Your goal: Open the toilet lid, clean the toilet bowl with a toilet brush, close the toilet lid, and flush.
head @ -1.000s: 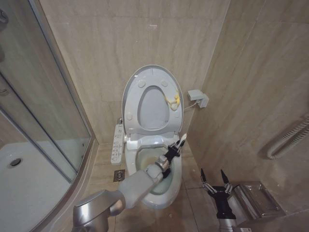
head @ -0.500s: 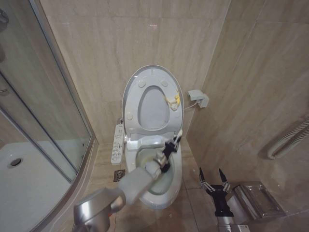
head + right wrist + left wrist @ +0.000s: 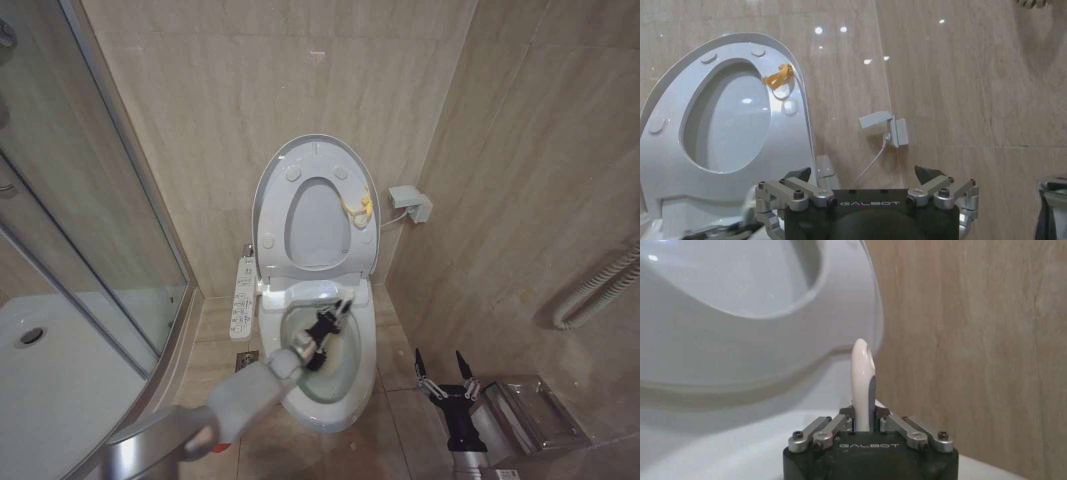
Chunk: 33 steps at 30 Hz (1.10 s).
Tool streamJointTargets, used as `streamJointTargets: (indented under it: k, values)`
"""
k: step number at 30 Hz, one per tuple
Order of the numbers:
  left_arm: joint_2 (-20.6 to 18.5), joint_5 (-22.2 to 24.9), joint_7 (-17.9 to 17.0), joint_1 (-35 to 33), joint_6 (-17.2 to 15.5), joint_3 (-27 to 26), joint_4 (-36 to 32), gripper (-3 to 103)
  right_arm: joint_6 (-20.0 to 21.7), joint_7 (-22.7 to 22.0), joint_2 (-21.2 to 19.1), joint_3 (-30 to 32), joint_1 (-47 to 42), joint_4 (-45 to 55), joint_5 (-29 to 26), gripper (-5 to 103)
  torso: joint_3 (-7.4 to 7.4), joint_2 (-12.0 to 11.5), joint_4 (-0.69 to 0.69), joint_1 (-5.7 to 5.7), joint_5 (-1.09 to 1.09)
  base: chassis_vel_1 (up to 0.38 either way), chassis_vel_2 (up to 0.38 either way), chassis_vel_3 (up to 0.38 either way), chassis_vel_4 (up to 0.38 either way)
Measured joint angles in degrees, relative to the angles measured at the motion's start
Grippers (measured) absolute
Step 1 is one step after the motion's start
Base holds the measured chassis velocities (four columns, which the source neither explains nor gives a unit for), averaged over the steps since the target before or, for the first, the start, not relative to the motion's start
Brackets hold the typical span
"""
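The toilet lid (image 3: 272,190) stands raised against the wall, with the ring seat up in front of it and a yellow loop (image 3: 358,208) at its edge. Below it the toilet bowl (image 3: 367,345) lies uncovered. My left gripper (image 3: 322,328) hangs over the middle of the bowl, shut on the toilet brush (image 3: 343,306); the white handle points up and back and the dark bristle end shows below the gripper. In the left wrist view the handle (image 3: 861,382) rises between the shut gripper (image 3: 864,426). My right gripper (image 3: 447,368) waits open, low beside the toilet; the right wrist view shows the same gripper (image 3: 867,181) facing the lid (image 3: 733,46).
A glass shower enclosure (image 3: 90,220) and white shower tray (image 3: 50,385) stand at the left. The bidet control panel (image 3: 243,290) and a floor drain (image 3: 245,363) are left of the toilet. A wall box (image 3: 412,203), a hose (image 3: 600,285) and a metal bin (image 3: 530,415) are on the right.
My left arm has swung the brush from the bowl's right rim leftward and lower, over the middle of the bowl. The right gripper has barely shifted.
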<state>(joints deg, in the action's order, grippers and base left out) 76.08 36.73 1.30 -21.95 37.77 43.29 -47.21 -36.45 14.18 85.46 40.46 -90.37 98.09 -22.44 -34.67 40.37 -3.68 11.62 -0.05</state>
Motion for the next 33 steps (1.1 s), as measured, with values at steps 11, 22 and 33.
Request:
streamJointTargets:
  k: [11, 22, 33]
  values:
    - [-9.7, 1.1, -0.7, -3.7, -1.7, 1.8, -8.5, 18, -0.2, 0.3, 0.3, -0.7, -0.1, 0.1, 0.3, 100, -0.02, 0.0, 0.05, 0.0, 0.06, 0.0, 0.0, 0.0, 0.0]
    - [-5.3, 1.3, -0.8, -0.7, -1.8, 1.4, -5.5, 18, -0.7, 0.5, -0.3, -0.4, -0.7, -0.1, -0.1, 100, -0.02, 0.0, 0.01, 0.01, 0.06, 0.0, 0.0, 0.0, 0.0]
    - [4.2, 5.6, -1.4, 6.6, -2.7, 2.2, -4.0, 18, -0.8, 0.5, -1.0, 0.1, -0.7, -0.4, -1.2, 100, -0.01, 0.0, -0.01, 0.01, 0.06, 0.0, 0.0, 0.0, 0.0]
